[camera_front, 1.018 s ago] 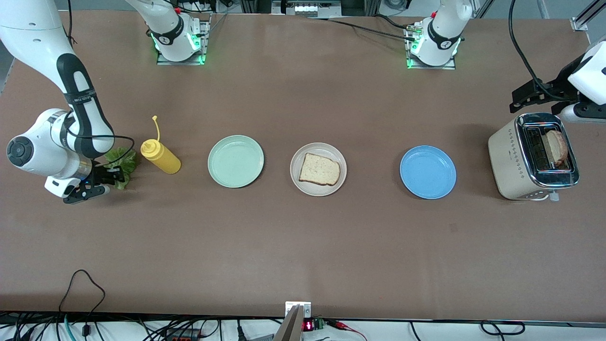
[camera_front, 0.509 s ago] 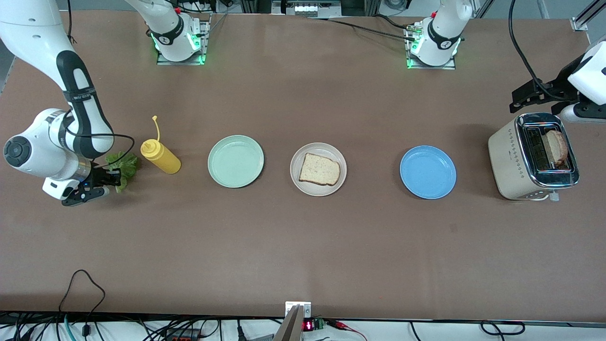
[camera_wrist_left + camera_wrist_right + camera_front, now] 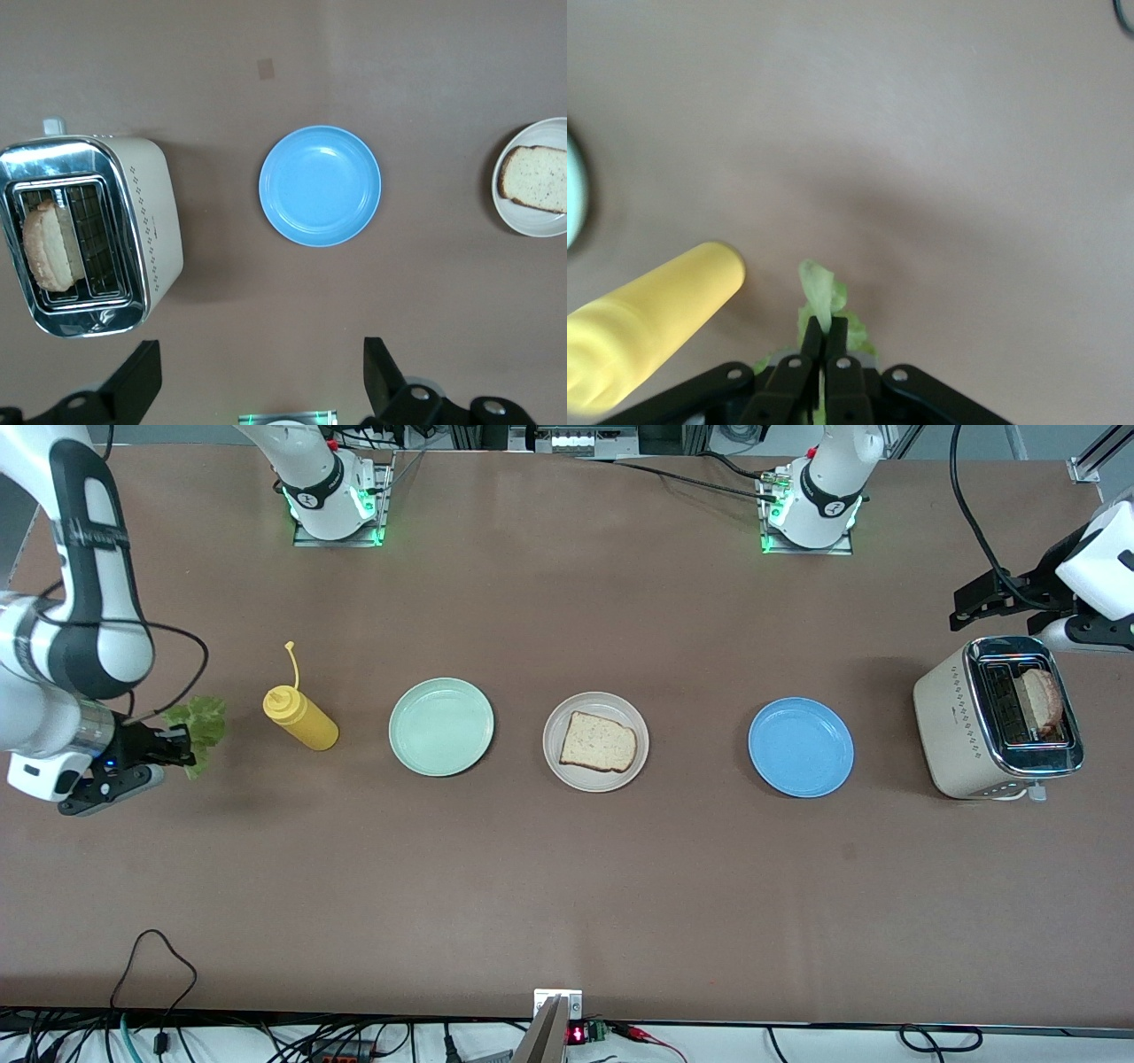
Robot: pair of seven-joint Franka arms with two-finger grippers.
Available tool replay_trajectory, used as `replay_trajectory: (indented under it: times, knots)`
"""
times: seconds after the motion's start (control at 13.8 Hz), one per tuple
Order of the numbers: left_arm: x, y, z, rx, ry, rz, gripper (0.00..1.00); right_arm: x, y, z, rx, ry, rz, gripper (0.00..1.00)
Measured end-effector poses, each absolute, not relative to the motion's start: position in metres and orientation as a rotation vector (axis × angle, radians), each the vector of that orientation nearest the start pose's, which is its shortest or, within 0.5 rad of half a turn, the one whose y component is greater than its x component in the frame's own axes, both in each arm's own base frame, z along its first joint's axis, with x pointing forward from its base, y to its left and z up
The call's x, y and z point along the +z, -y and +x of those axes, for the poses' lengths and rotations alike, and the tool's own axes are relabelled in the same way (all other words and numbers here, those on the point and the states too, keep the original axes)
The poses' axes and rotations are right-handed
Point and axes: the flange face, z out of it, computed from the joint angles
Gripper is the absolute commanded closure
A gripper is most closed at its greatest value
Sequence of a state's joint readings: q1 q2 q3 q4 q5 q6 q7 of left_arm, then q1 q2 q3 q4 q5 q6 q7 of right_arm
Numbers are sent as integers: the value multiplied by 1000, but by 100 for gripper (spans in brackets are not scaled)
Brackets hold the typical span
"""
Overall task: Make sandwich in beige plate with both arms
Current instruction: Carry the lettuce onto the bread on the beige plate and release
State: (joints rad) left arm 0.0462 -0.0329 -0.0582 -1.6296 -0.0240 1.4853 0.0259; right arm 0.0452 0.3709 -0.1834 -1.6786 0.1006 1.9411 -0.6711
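right gripper (image 3: 173, 748) pinching the lettuce leaf (image 3: 202, 724), now lifted off the table beside the mustard bottle (image 3: 301, 717), left gripper (image 3: 257, 376) spread wide, waiting over the toaster (image 3: 997, 717), bread slice (image 3: 598, 741) unmoved on the beige plate (image 3: 567, 713)

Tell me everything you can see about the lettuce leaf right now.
The lettuce leaf is a crinkled, pale-to-mid green piece, thin and floppy. The right gripper is shut on it, pinching it between its fingertips, near the right arm's end of the table beside the yellow squeeze bottle. It appears lifted off the table.
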Motion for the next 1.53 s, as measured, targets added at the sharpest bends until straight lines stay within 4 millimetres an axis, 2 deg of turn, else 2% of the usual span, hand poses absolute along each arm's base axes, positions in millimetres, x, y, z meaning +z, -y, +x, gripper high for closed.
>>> replay_trajectory:
  times: [0.29,0.44,0.65,0.94,1.02,1.16,1.38,1.53]
  knots:
    - [608,12,532,193,-66,-3158,0,444,12,652,142,1058,-2876,100]
    - [608,11,532,193,-66,-3158,0,465,-28,655,116,1246,-2803,100]
    - [608,11,532,193,-65,-3158,0,475,-103,650,65,1427,-2669,100]
    - [608,11,532,192,-65,-3158,0,480,-212,631,-16,1592,-2503,100]
    - [608,11,532,191,-65,-3158,0,477,-244,625,-54,1614,-2481,100]
    - [608,11,532,191,-64,-3158,0,460,-303,614,-106,1598,-2465,100]
    - [609,11,532,190,-64,-3158,0,415,-383,598,-187,1600,-2454,100]
    - [609,11,532,189,-64,-3158,0,379,-425,588,-258,1613,-2444,100]
